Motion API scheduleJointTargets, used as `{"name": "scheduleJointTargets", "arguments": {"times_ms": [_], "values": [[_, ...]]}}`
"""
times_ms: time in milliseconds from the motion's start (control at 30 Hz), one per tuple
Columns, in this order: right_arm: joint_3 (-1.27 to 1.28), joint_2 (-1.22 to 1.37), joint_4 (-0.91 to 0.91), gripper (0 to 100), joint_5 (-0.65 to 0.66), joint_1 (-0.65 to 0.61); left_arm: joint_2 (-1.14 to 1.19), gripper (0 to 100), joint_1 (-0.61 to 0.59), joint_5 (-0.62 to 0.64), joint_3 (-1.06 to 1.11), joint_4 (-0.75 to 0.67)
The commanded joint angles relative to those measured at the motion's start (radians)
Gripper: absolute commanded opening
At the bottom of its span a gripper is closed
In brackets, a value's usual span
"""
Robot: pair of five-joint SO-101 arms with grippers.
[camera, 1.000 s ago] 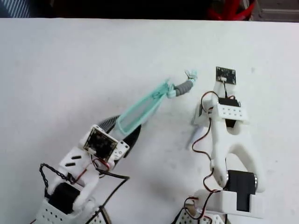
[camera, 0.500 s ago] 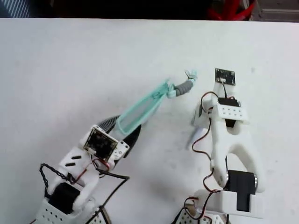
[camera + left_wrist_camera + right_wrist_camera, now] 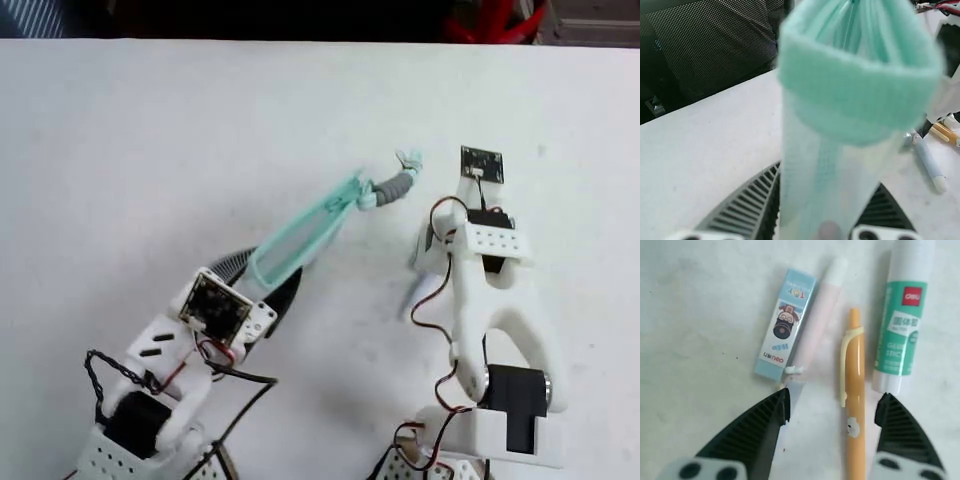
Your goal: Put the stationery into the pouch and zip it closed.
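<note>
Teal mesh, the pouch (image 3: pixel 300 238) is pinched at its near end by the left claw (image 3: pixel 262 285), whose arm is held low over the white worktop (image 3: pixel 150 150). The right claw (image 3: pixel 834 399) is pointed downward and spread astride an orange pen (image 3: pixel 852 390). Beyond it, an eraser (image 3: pixel 785 322), a pink pen (image 3: pixel 822 310) and a glue stick (image 3: pixel 900 315) are laid side by side.

pouch (image 3: pixel 300 238): just one, mint green
eraser (image 3: pixel 785 322): one, light blue sleeve with a cartoon on it
pens: two, so an orange pen (image 3: pixel 852 390) with a clip and a pale pink pen (image 3: pixel 820 315) with a white cap
glue stick (image 3: pixel 901 320): one, white and green
stationery all in: four pieces
arms: two, a left arm (image 3: pixel 165 345) and a right arm (image 3: pixel 480 300)
bench (image 3: pixel 150 130): one, plain white
</note>
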Motion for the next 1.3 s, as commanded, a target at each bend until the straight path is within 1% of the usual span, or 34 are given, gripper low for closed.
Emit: {"name": "scheduleJointTargets", "arguments": {"times_ms": [0,67,100,167,200,267,300,567,867,1100,1267], "values": [[-0.023,-0.041,0.001,27.6,-0.005,-0.001,-0.001,19,0.002,-0.006,-0.005,-0.021],[-0.017,-0.047,0.002,25.0,-0.003,-0.001,-0.001,19,0.002,-0.006,-0.005,-0.021],[-0.017,-0.047,0.001,20.0,-0.006,0.001,-0.001,19,0.002,-0.006,-0.005,-0.021],[-0.018,-0.047,-0.001,4.3,-0.008,0.008,-0.001,19,0.002,-0.006,-0.005,-0.021],[-0.018,-0.048,-0.001,0.0,-0.008,0.008,-0.001,19,0.002,-0.006,-0.005,-0.021],[-0.017,-0.042,-0.001,8.3,-0.008,0.001,-0.001,19,0.002,-0.006,-0.005,-0.021],[-0.018,-0.041,-0.001,10.1,-0.008,0.001,-0.001,19,0.002,-0.006,-0.005,-0.021],[-0.018,-0.039,-0.024,13.9,-0.009,0.007,-0.001,19,-0.001,-0.006,-0.008,-0.021],[-0.015,-0.038,-0.044,28.5,-0.003,0.008,-0.001,20,-0.002,0.000,-0.009,-0.021],[-0.021,-0.038,-0.062,23.2,0.000,0.010,-0.001,20,-0.002,0.002,-0.011,-0.014],[-0.046,-0.038,-0.062,24.5,0.000,0.035,-0.001,20,-0.002,0.002,-0.029,-0.003]]}}
